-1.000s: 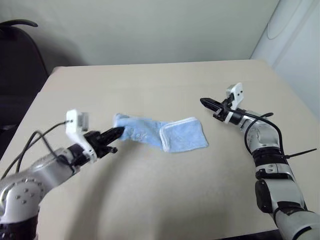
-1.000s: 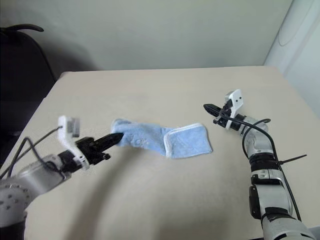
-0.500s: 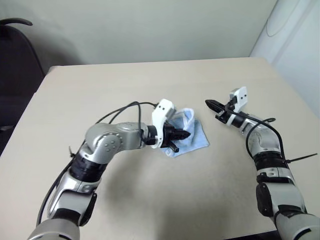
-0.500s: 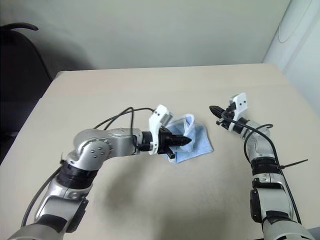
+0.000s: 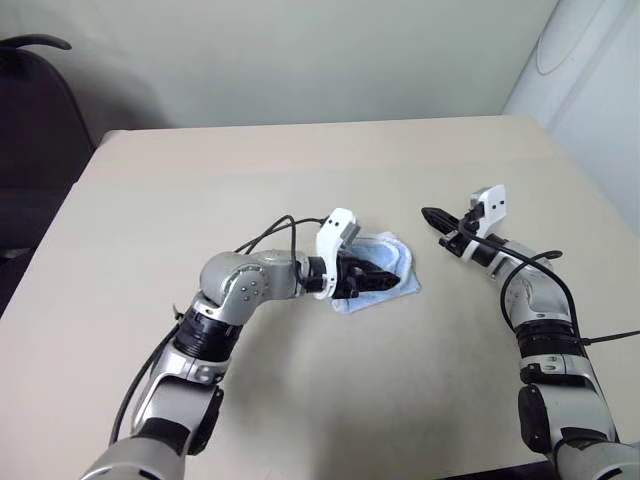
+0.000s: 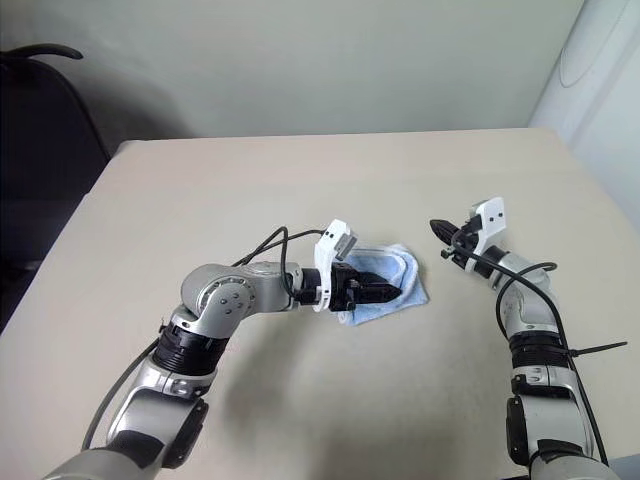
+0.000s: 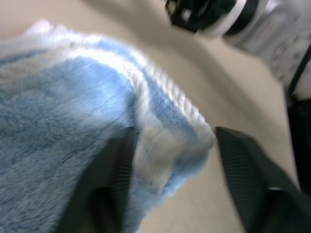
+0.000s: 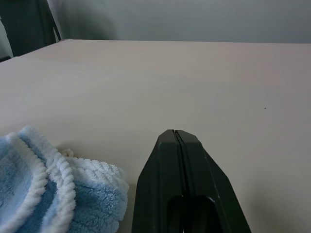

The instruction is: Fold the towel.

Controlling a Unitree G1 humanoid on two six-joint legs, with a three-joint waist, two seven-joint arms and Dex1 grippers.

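The light is soft and even. The counter (image 5: pixel 300 180) looks bright, with no glare. A soft grey shadow lies on the wall in the upper left of the head views. In the left wrist view the towel (image 7: pixel 73 126) is very close and blurry. The right wrist view is sharper.

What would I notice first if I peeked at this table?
Probably the fluffy blue towel, bunched into a small folded heap in the middle of the beige table. The left gripper reaches over it with fingers spread, while the right gripper hovers shut just beside it.
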